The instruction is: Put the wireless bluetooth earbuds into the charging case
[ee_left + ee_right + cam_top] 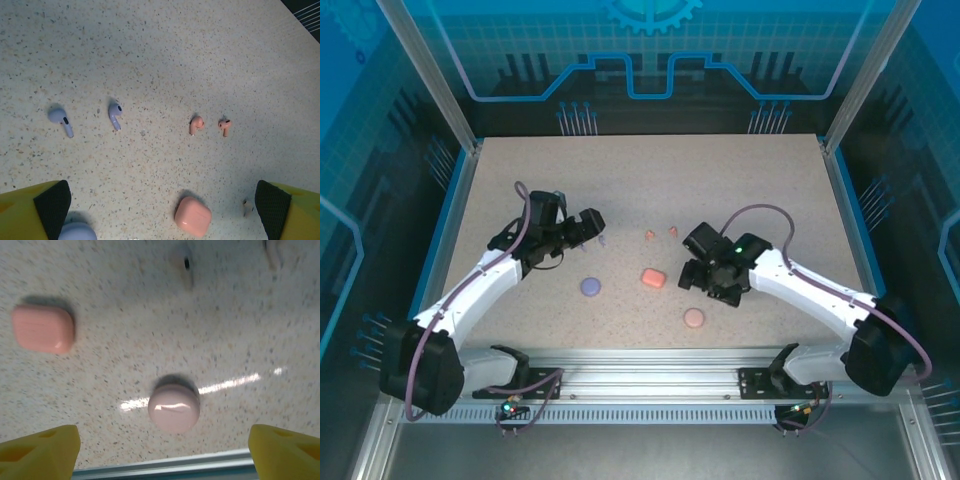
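The table (740,170) is a matte, speckled, stone-look slab. On it lie three smooth, glossy, pebble-like cases, all shut: a rounded-square coral case (653,278) in the middle, a round lavender case (591,287) to its left, and a round pale pink case (694,318) nearer the front edge. The lavender earbuds (115,114) lie loose side by side on the table, apart from each other, stems pointing toward the camera. The coral earbuds (196,123) lie close together to their right. Two pale earbuds (184,265) show as blurs beyond the pale case (too soft to tell how they lie).

The left arm reaches forward and inward, elbow bent. The left fingers (45,210), yellow with black textured pads, are spread wide and hold nothing. The right arm angles inward over the pale pink case. The right fingers (47,450) are likewise spread wide and hold nothing.

A metal rail (165,467) edges the table's near side, just beside the pale case. Bare table stretches beyond the earbuds to the far edge.
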